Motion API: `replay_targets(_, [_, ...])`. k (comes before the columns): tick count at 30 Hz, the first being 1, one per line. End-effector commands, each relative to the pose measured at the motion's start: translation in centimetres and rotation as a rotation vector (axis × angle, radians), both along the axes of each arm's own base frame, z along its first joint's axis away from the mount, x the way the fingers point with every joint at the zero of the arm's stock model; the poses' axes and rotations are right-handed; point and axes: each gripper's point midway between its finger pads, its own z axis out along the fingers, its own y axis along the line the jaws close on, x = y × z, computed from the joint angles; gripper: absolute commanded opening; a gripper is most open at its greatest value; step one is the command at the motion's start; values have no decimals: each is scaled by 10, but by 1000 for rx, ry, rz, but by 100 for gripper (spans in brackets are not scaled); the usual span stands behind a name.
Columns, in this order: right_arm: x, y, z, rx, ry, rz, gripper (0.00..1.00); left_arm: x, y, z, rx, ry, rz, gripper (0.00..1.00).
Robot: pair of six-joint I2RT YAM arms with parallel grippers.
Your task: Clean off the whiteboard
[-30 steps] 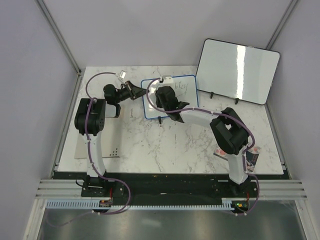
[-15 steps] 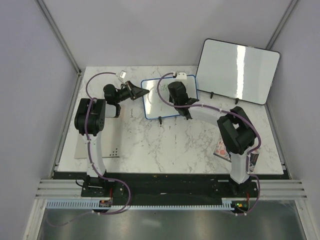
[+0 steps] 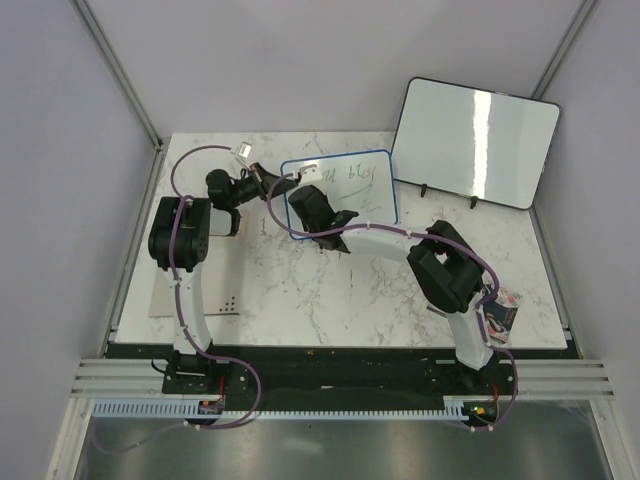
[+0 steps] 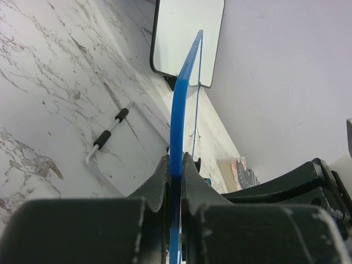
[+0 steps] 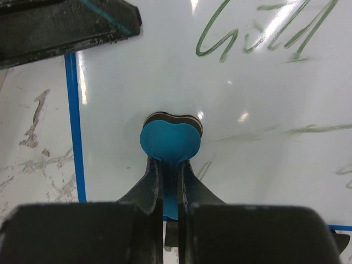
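Small blue-framed white whiteboard (image 3: 345,190) sits at the back middle of the marble table (image 3: 300,290), with green scribbles (image 5: 264,33) on it. Left gripper (image 4: 176,173) is clamped narrow on its left frame edge. Right gripper (image 5: 169,176) pinches a blue rounded eraser (image 5: 169,140) (pressed to the board near that left edge).
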Motion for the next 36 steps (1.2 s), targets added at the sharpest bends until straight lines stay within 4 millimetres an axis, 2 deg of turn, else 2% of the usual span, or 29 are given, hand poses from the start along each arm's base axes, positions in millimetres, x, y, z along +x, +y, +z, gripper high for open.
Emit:
replay_targets(1, [-33,-15,-66,-181,206,96,0,-31,-14,1,29,-23,-138,2])
replay_targets(3, [-32,-22,-66,-211,193,88,0,-31,-14,0,30,-18,-141,2])
replay_targets(6, [-29,-30,-78,-221,151,64,0,-30,-14,0,32,-19,-144,2])
replay_targets(7, [-35,-39,-90,-245,156,61,0,-30,-14,-1,32,-18,-144,2])
replay_targets(9, [-32,-44,-91,-222,120,46,0,-30,-14,0,32,-21,-146,2])
replay_targets(10, [-35,-55,-100,-209,126,23,0,-31,-14,0,33,-22,-149,2])
replay_targets(13, [-19,-72,-86,-78,86,-19,0,-32,-14,1,34,-27,-161,2])
replay_targets(14, [-15,-94,-84,-56,88,-61,0,-33,-14,0,34,-22,-161,2])
replay_targets(16, [-8,-115,-75,-35,69,-108,0,-32,-14,1,37,-26,-158,2])
replay_targets(17, [0,-132,-73,-41,62,-142,0,-32,-14,1,37,-26,-158,2])
replay_targets(20, [8,-150,-71,-56,54,-168,0,-32,-14,-1,36,-22,-156,2])
replay_targets(22, [12,-147,-70,-74,55,-151,0,-33,-14,-2,36,-20,-156,2])
replay_targets(25, [13,-121,-68,-12,77,-80,0,-34,-15,-3,38,-20,-162,2])
replay_targets(26, [7,-101,-68,8,86,-22,0,-34,-15,-4,40,-18,-161,2])
replay_targets(27, [3,-90,-69,1,96,8,0,-35,-17,-4,41,-19,-165,2])
replay_targets(28, [1,-64,-68,0,91,57,0,-35,-17,-4,43,-18,-167,2])
replay_targets(31, [-7,-24,-71,-3,102,127,0,-36,-17,-4,51,-17,-169,2])
replay_targets(34, [-2,-16,-72,32,113,100,0,-37,-18,-5,56,-20,-175,2])
replay_targets(36, [6,-26,-69,21,108,52,0,-37,-18,-5,59,-22,-174,2])
